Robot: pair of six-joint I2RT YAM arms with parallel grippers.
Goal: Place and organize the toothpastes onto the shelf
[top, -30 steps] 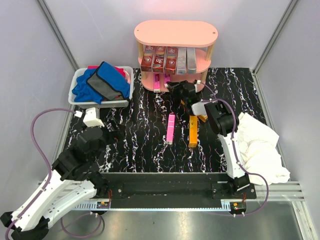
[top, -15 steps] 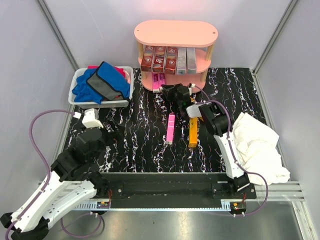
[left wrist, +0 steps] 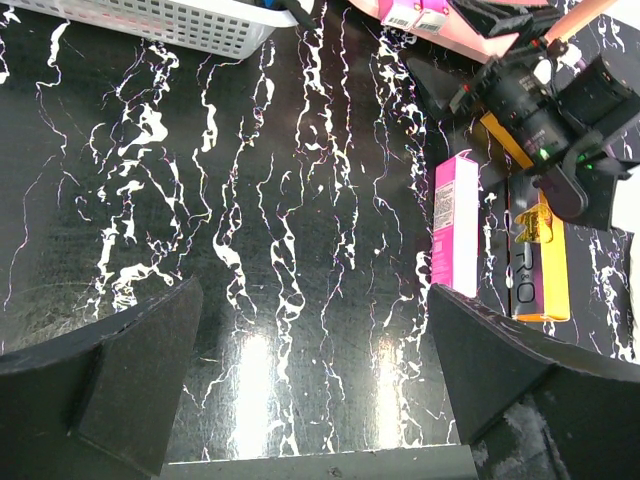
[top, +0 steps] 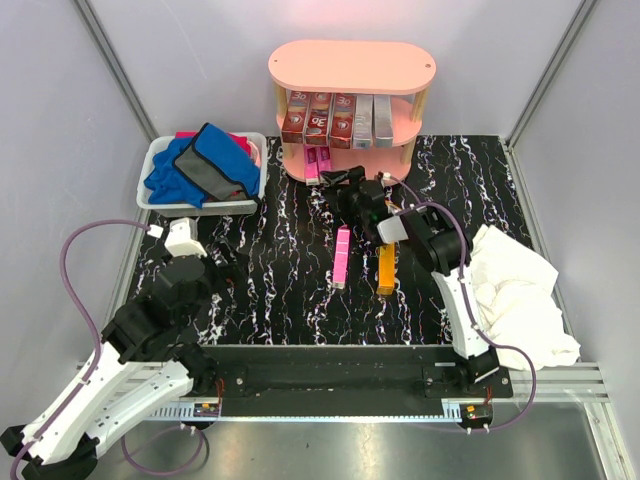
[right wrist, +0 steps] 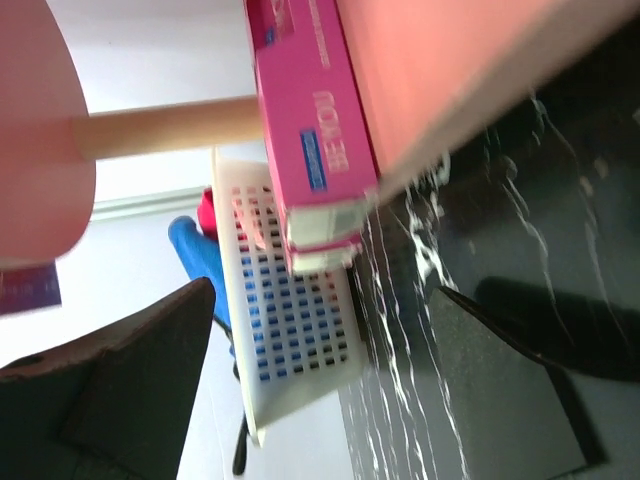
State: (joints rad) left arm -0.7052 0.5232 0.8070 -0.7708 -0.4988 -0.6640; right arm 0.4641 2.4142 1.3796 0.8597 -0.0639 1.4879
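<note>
The salmon-pink shelf (top: 350, 65) stands at the back. Its middle tier holds dark red and silver toothpastes (top: 335, 117), and two bright pink boxes (top: 318, 160) lie on the bottom tier. My right gripper (top: 335, 180) is open just in front of those pink boxes (right wrist: 310, 130), holding nothing. A pink toothpaste (top: 342, 256) and two orange ones (top: 386, 268) lie on the black mat. My left gripper (top: 228, 262) hovers open over the mat at the left, with the pink box (left wrist: 455, 237) and the orange boxes (left wrist: 540, 270) ahead to its right.
A white bin (top: 160, 195) with blue and grey cloths (top: 205, 165) sits left of the shelf. A crumpled white cloth (top: 520, 290) lies at the right edge. In the right wrist view, the bin (right wrist: 300, 340) is beyond a wooden post (right wrist: 170, 128).
My right gripper went from shut to open and let go of a pink box on the shelf's bottom tier. The left arm has not moved.
</note>
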